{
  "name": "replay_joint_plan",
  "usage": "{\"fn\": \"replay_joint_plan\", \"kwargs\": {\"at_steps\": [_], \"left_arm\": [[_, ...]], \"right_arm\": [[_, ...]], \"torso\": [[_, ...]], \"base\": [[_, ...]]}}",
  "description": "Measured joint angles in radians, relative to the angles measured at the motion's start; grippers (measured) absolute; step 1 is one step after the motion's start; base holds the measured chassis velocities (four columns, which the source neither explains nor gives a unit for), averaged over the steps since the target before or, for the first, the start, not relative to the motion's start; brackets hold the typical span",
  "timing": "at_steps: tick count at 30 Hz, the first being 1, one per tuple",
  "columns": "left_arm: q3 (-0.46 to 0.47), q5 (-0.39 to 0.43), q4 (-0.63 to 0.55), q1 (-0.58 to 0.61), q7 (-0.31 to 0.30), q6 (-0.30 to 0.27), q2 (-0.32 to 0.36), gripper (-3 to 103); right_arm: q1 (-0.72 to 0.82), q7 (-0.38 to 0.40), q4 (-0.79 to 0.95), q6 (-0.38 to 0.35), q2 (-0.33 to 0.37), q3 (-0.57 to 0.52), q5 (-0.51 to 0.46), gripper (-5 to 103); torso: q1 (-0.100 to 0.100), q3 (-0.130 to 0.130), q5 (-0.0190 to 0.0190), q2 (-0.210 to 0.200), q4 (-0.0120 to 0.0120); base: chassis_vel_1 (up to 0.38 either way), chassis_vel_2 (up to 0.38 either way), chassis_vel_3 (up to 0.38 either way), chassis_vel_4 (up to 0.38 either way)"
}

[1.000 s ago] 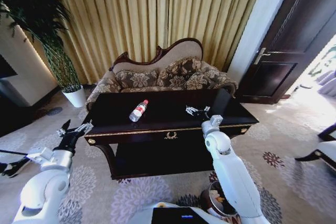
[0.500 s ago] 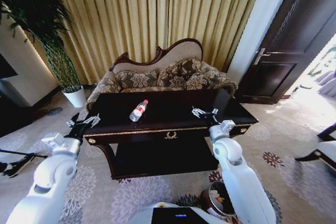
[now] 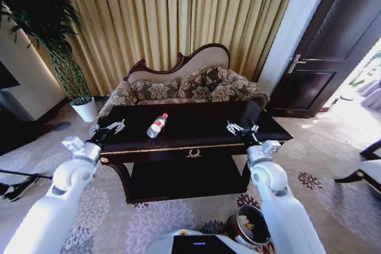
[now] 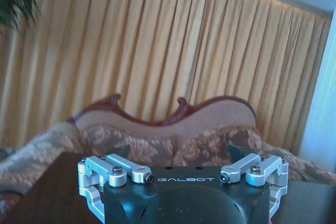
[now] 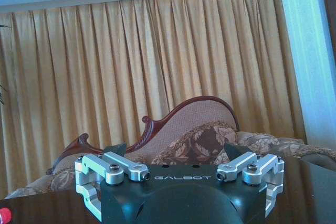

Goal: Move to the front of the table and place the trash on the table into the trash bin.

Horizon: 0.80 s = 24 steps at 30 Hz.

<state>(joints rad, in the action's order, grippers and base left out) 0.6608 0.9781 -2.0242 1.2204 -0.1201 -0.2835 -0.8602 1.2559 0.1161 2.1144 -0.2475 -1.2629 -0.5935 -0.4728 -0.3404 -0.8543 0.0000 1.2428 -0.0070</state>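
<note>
Table (image 3: pixel 196 124): dark, glossy, directly ahead of us, sofa (image 3: pixel 184 84) and curtains (image 3: pixel 178 16) behind it.
Bottle (image 3: pixel 157 125): lying on its side on the tabletop, left of centre, red cap pointing away.
Bin (image 3: pixel 250 225): on the carpet near our right side, below the table front.
Left gripper (image 3: pixel 109 129): raised at the table's left end, fingers spread, empty.
Right gripper (image 3: pixel 242 129): over the right part of the tabletop, fingers spread, empty.
</note>
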Motion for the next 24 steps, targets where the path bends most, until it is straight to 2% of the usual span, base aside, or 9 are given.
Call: {"fn": "replay_joint_plan", "kwargs": {"at_steps": [5, 6, 8, 11, 13, 15, 18, 20, 24], "left_arm": [[-0.004, 0.118, 0.008, -0.033, -0.007, -0.044, 0.101, 100], [-0.004, 0.118, 0.008, -0.033, -0.007, -0.044, 0.101, 100], [-0.026, 0.187, 0.026, -0.073, -0.008, -0.056, 0.151, 100], [-0.043, 0.21, 0.041, -0.1, -0.012, -0.06, 0.171, 100], [-0.086, 0.235, 0.072, -0.161, -0.024, -0.072, 0.203, 100], [-0.134, 0.259, 0.086, -0.228, -0.066, -0.109, 0.224, 100], [-0.155, 0.276, 0.087, -0.251, -0.08, -0.121, 0.229, 100], [-0.211, 0.293, 0.092, -0.31, -0.101, -0.142, 0.23, 100], [-0.31, 0.303, 0.105, -0.393, -0.182, -0.194, 0.21, 100]], "right_arm": [[0.003, 0.0, 0.002, 0.0, -0.012, -0.01, 0.004, 100], [0.003, 0.0, 0.002, 0.0, -0.012, -0.01, 0.004, 100], [0.007, 0.0, 0.004, 0.002, -0.021, -0.013, 0.007, 100], [0.01, 0.0, 0.006, 0.002, -0.025, -0.014, 0.012, 100], [0.016, 0.0, 0.009, 0.003, -0.034, -0.017, 0.021, 100], [0.022, 0.0, 0.011, 0.004, -0.042, -0.021, 0.023, 100], [0.024, 0.0, 0.012, 0.004, -0.043, -0.024, 0.024, 100], [0.026, 0.0, 0.013, 0.004, -0.043, -0.032, 0.023, 100], [0.026, 0.0, 0.016, 0.004, -0.037, -0.046, 0.019, 100]], "torso": [[0.0, 0.0, 0.0002, 0.0, 0.0003], [0.0, 0.0, 0.0002, 0.0, 0.0003], [0.0, 0.0, 0.0001, 0.0, 0.0002], [0.0, 0.0, 0.0002, 0.0, 0.0001], [0.0, 0.0, 0.0001, 0.0, -0.0002], [0.0, 0.0, 0.0001, 0.0, 0.0], [0.0, 0.0, 0.0001, 0.0, 0.0], [0.0, 0.0, 0.0002, 0.0, 0.0], [0.0, 0.0, 0.0001, 0.0, 0.0]], "base": [[0.0, 0.0, 0.0, 0.0], [0.0, 0.0, 0.0, 0.0], [0.0, 0.0, 0.0, 0.0], [0.0, 0.0, 0.0, 0.0], [0.0, 0.0, 0.0, 0.0], [0.0, 0.0, 0.0, 0.0], [0.0, 0.0, 0.0, 0.0], [0.0, 0.0, 0.0, 0.0], [0.0, 0.0, 0.0, 0.0]]}}
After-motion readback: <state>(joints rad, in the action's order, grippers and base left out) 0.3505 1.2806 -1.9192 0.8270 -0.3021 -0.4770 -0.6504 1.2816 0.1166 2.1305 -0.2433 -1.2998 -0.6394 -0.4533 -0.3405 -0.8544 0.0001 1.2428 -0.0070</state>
